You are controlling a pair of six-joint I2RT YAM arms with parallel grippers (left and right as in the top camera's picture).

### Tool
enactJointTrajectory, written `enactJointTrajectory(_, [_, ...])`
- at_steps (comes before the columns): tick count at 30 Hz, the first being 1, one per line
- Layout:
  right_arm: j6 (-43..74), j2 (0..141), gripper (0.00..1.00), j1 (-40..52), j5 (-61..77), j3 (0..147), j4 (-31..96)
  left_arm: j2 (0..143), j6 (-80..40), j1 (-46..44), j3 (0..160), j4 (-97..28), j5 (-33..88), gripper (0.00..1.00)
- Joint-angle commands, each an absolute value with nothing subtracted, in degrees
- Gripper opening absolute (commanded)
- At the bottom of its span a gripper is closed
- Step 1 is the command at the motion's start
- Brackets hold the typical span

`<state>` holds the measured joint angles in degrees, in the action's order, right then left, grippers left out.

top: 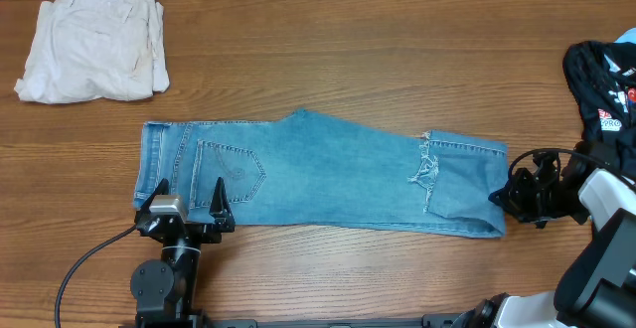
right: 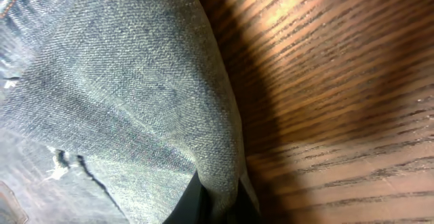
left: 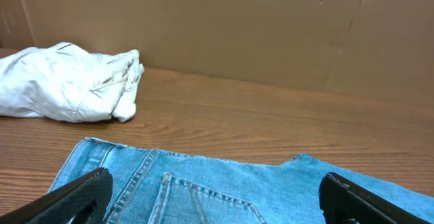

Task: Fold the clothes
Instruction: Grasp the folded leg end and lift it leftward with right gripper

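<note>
One white garment (top: pixel 91 45) lies at the far left corner, well apart from everything else. Nearer us, our left gripper (top: pixel 189 202) stands wide open, its fingers over the near edge of the jeans' (top: pixel 328 179) waist, by the back pocket (top: pixel 234 169). The jeans lie flat across the middle of the table (top: pixel 348 70), waist left, leg end folded back at the right. Bare wood runs along their far and near edges. Our right gripper (top: pixel 509 197) pinches the fold at their right end. Beyond it, a black garment (top: pixel 601 80) sits at the table's right edge.
</note>
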<state>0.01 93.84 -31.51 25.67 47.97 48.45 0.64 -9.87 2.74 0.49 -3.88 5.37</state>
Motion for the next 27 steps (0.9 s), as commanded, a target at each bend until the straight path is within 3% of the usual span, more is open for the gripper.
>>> enactJointTrajectory(1, [0.1, 91.0, 0.04, -31.5, 25.9, 52.6, 49.2, 0.3, -8.8, 3.0, 0.3, -3.9, 5.4, 1.0])
enactJointTrajectory(11, [4.8, 84.2, 0.04, -24.2, 8.5, 59.4, 57.1, 0.3, -8.8, 3.0, 0.3, -3.9, 5.4, 1.0])
enactJointTrajectory(17, [10.7, 80.4, 0.04, -13.6, -2.4, 59.4, 58.1, 0.3, -8.8, 3.0, 0.3, -3.9, 5.4, 1.0])
enactJointTrajectory(27, [18.7, 80.6, 0.04, 6.9, -3.2, 59.4, 58.4, 0.3, -8.8, 3.0, 0.3, -3.9, 5.4, 1.0])
